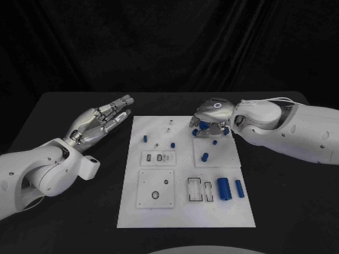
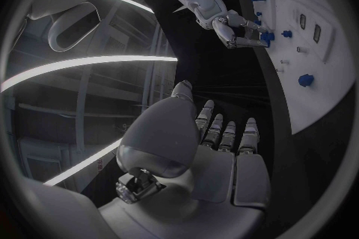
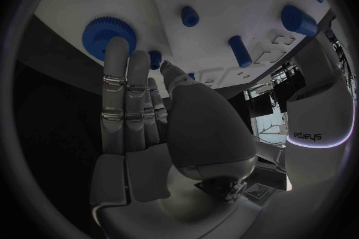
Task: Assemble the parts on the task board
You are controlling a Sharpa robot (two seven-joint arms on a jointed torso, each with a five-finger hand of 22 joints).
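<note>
The white task board (image 1: 183, 209) lies in the middle of the black table. My right hand (image 1: 212, 117) hangs over its far right corner, fingers pointing down among blue parts. In the right wrist view the fingertips (image 3: 116, 51) reach a blue gear (image 3: 107, 34) near the board's edge, and a small blue part (image 3: 155, 60) sits between the open thumb and finger, not yet gripped. The left wrist view shows this hand (image 2: 238, 31) with blue at its fingertips. My left hand (image 1: 100, 123) hovers left of the board, its fingers spread and holding nothing.
Small blue pegs (image 1: 145, 138) (image 1: 172, 143) (image 1: 205, 156) stand on the board's far half. Two blue cylinders (image 1: 224, 188) (image 1: 239, 188) lie at its near right, beside rectangular slots (image 1: 199, 189). Recessed plates (image 1: 157, 193) sit at its near left. Black table surrounds the board.
</note>
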